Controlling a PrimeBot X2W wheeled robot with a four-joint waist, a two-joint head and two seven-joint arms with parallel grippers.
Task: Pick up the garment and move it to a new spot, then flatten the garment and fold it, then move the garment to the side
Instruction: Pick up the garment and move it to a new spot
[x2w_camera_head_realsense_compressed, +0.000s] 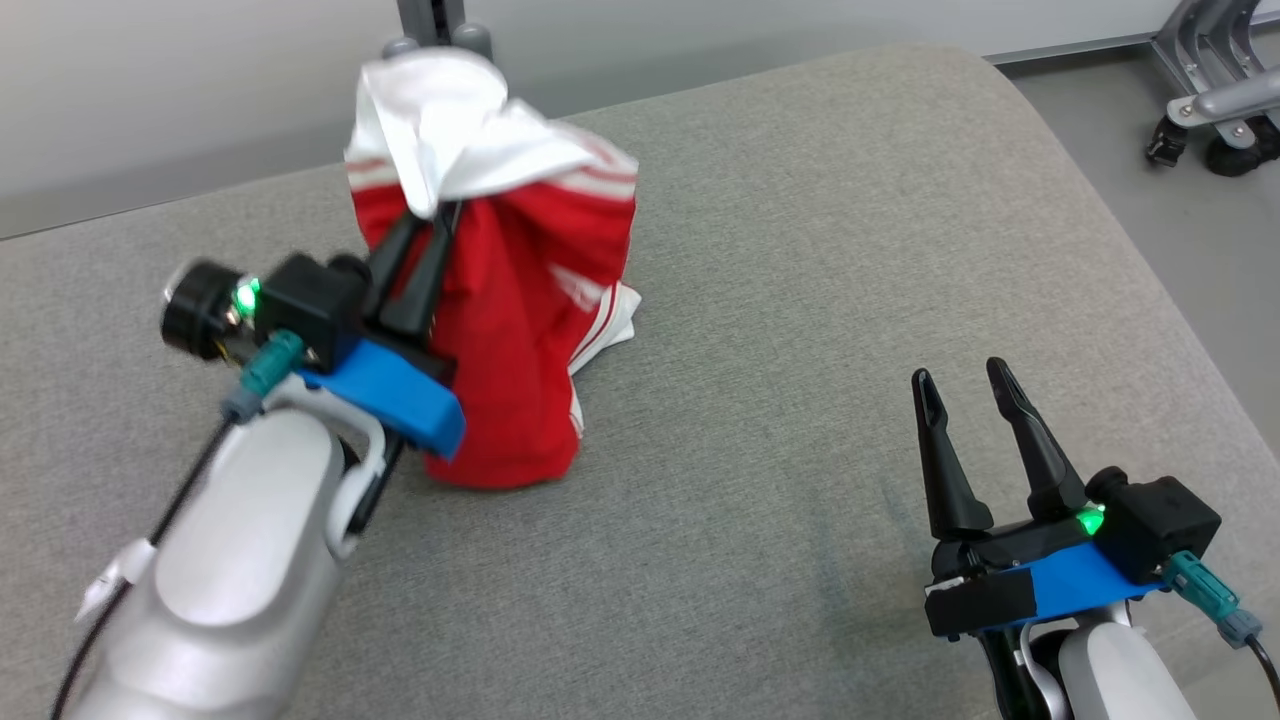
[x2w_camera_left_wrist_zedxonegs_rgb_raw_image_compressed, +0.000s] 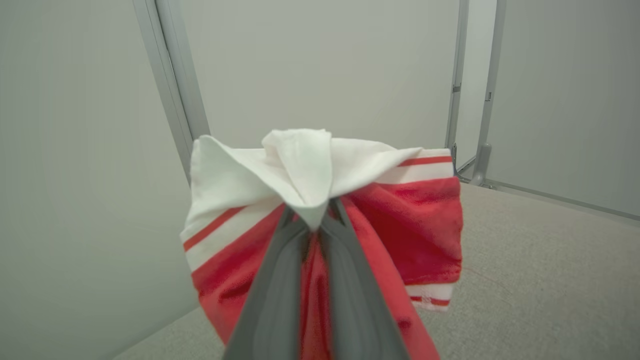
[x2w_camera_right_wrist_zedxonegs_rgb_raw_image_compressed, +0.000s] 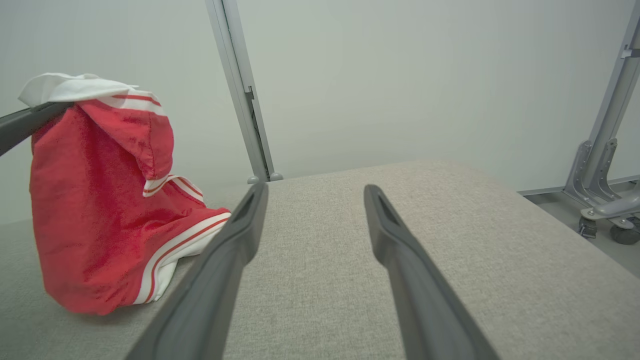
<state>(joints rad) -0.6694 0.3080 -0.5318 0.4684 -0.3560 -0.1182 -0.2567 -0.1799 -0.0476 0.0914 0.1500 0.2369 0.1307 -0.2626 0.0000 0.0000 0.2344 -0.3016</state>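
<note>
A red garment (x2w_camera_head_realsense_compressed: 510, 330) with white stripes hangs bunched near the far edge of the grey fabric-covered worktop (x2w_camera_head_realsense_compressed: 820, 330), left of its middle, its lower folds touching the surface. The left gripper (x2w_camera_head_realsense_compressed: 432, 215) holds it up, its 2 dark fingers pressed together on a white fold at the top. The right gripper (x2w_camera_head_realsense_compressed: 960, 375) hovers well apart near the worktop's right edge, its 2 fingers spread wide above the grey fabric
</note>
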